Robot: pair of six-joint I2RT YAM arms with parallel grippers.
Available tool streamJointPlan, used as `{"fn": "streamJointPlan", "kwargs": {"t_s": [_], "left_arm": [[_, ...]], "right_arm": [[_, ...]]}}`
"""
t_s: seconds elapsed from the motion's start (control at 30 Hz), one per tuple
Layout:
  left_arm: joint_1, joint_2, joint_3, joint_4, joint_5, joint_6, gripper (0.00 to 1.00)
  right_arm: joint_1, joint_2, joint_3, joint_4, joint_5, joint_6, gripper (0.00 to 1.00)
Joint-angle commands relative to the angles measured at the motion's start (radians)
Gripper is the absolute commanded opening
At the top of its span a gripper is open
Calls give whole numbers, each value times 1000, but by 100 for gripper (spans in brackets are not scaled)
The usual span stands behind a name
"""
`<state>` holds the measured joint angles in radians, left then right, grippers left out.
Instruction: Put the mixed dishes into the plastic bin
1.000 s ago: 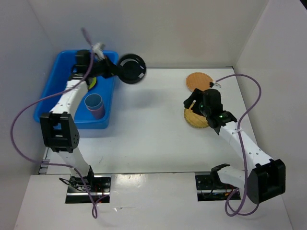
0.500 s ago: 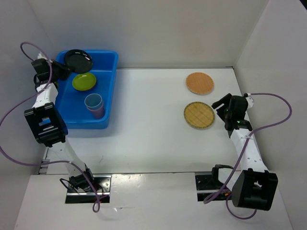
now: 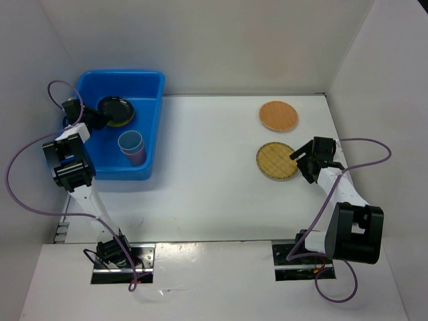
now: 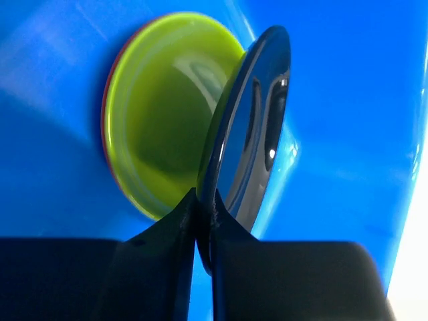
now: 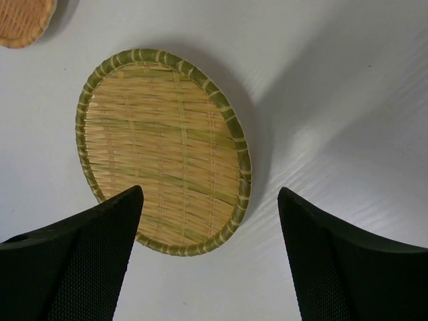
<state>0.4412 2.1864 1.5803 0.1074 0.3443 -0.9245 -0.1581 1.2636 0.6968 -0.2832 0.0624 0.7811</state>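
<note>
The bright blue plastic bin (image 3: 150, 127) stands at the far left. My left gripper (image 3: 95, 116) is inside it, shut on the rim of the black plate (image 3: 115, 107). It holds the plate tilted over the lime green plate (image 3: 125, 120). The left wrist view shows the gripper (image 4: 204, 200) pinching the black plate (image 4: 257, 134) in front of the lime plate (image 4: 160, 114), which has an orange rim (image 4: 105, 127) beneath it. A blue cup (image 3: 130, 142) sits in a pink cup in the bin. My right gripper (image 3: 302, 162) is open beside a green-rimmed bamboo disc (image 3: 276, 161). In the right wrist view, the gripper (image 5: 207, 204) is just above the disc's (image 5: 160, 160) near edge.
A second, tan bamboo disc (image 3: 278, 115) lies beyond the first, and its edge shows in the right wrist view (image 5: 20, 23). White walls close in the table at the back and on both sides. The bin's left wall is next to my left arm.
My left gripper carried the black plate from outside the bin's right side into the bin and down over the lime plate. My right gripper swung off the bamboo disc to its right edge.
</note>
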Motion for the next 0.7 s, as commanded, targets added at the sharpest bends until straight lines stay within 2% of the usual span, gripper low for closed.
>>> {"fn": "streamJointPlan", "kwargs": {"t_s": [0.0, 0.07, 0.13, 0.17, 0.2, 0.3, 0.33, 0.43, 0.47, 0.67], "left_arm": [[7, 35, 88, 14, -10, -14, 17], [7, 75, 138, -44, 2, -5, 22], [7, 99, 185, -87, 15, 4, 34], [7, 99, 185, -98, 24, 13, 43], [7, 99, 185, -107, 24, 13, 59], [7, 87, 172, -118, 33, 38, 71], [7, 67, 152, -130, 33, 47, 81], [7, 1, 126, -130, 12, 79, 96], [-2, -17, 115, -146, -20, 91, 100], [-33, -200, 83, -206, -200, 211, 100]], "right_arm": [[-11, 14, 6, 15, -9, 7, 86], [-20, 25, 6, 15, -9, -5, 86], [-29, 36, -3, 4, -9, -14, 86], [-29, 36, -3, -5, -9, -14, 86], [-29, 45, -3, -14, -9, -23, 86], [-38, 45, -13, -36, -9, -23, 86], [-38, 36, -13, -36, -9, -23, 86], [-38, 11, -23, -50, -9, -34, 86], [-38, 2, -23, -59, -9, -34, 86], [-47, -44, -36, -94, -9, -30, 86]]}}
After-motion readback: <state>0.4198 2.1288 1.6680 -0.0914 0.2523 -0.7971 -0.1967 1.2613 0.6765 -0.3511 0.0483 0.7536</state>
